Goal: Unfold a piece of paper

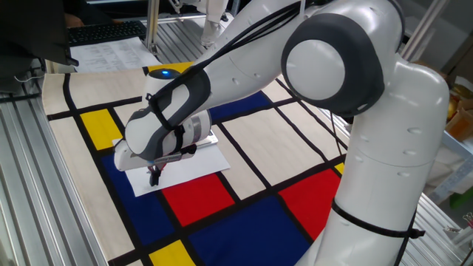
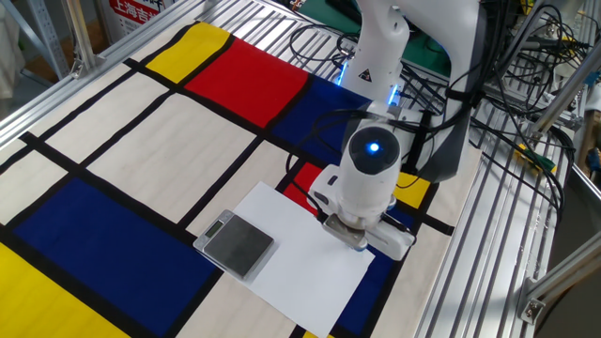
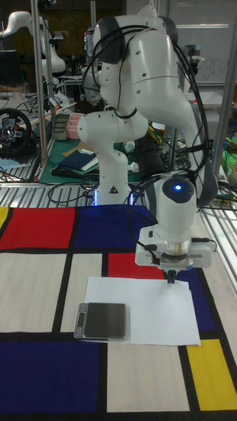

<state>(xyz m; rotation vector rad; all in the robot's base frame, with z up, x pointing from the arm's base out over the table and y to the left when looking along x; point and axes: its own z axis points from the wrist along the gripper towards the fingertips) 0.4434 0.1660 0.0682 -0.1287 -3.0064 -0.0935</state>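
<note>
The piece of paper lies flat and opened out on the colour-block cloth, plain white. My gripper points straight down over the sheet's edge nearest the robot base. Its fingertips are together and sit just above or on the paper, with nothing visibly held. In one fixed view the hand mostly hides the fingertips. A small grey scale rests on the paper's opposite edge.
The cloth with red, blue, yellow and cream blocks covers the table. Printed sheets and a keyboard lie beyond its far corner. Cables trail beside the robot base, over the slatted metal frame.
</note>
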